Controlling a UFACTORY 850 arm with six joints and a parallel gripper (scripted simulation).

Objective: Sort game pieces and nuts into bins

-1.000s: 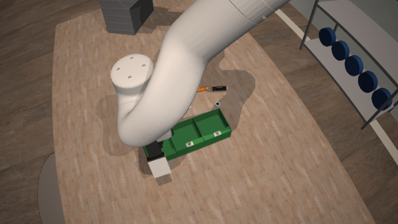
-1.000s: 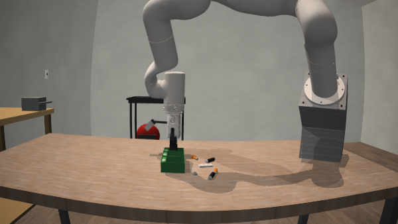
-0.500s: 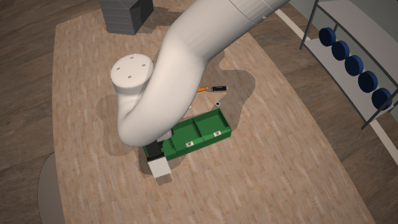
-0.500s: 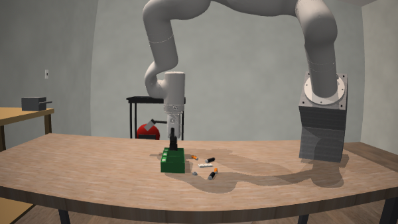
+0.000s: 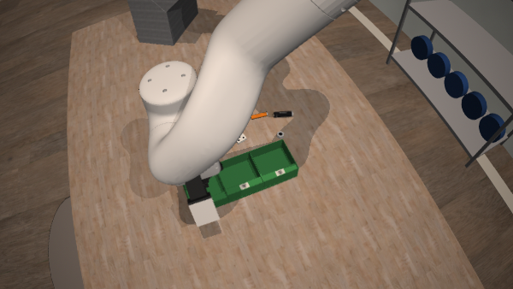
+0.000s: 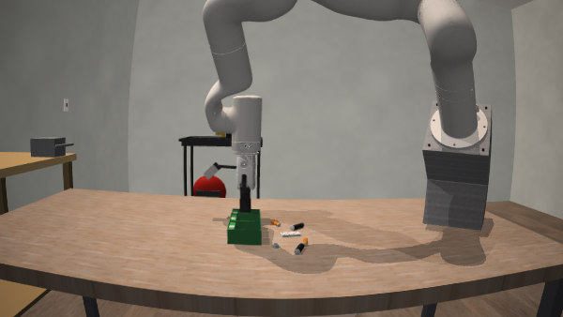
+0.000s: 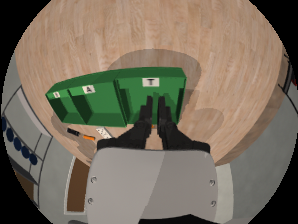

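Partly open black fingers of the gripper (image 7: pixel 154 111) point straight down over the end compartment of the green plastic bin row; nothing shows between the tips, which stand apart.

White six-joint arm (image 5: pixel 222 90): arches over the table from a grey block pedestal (image 6: pixel 456 192) at the far corner.

Curved light-wood table (image 5: pixel 342 205): carries all task items.

Green plastic bin row (image 5: pixel 256 171): stands flat on the table, white label tags on its front wall; letters T and A readable.

Loose items, all on the table beside the bins:
- black-and-orange cylindrical battery (image 6: pixel 300 246);
- black cylinder (image 5: pixel 283 114);
- orange cylinder (image 5: pixel 259 115);
- white domino tile (image 5: pixel 242 138), near the bin wall;
- small grey metal nut (image 5: pixel 280 135), just beside the bin row.
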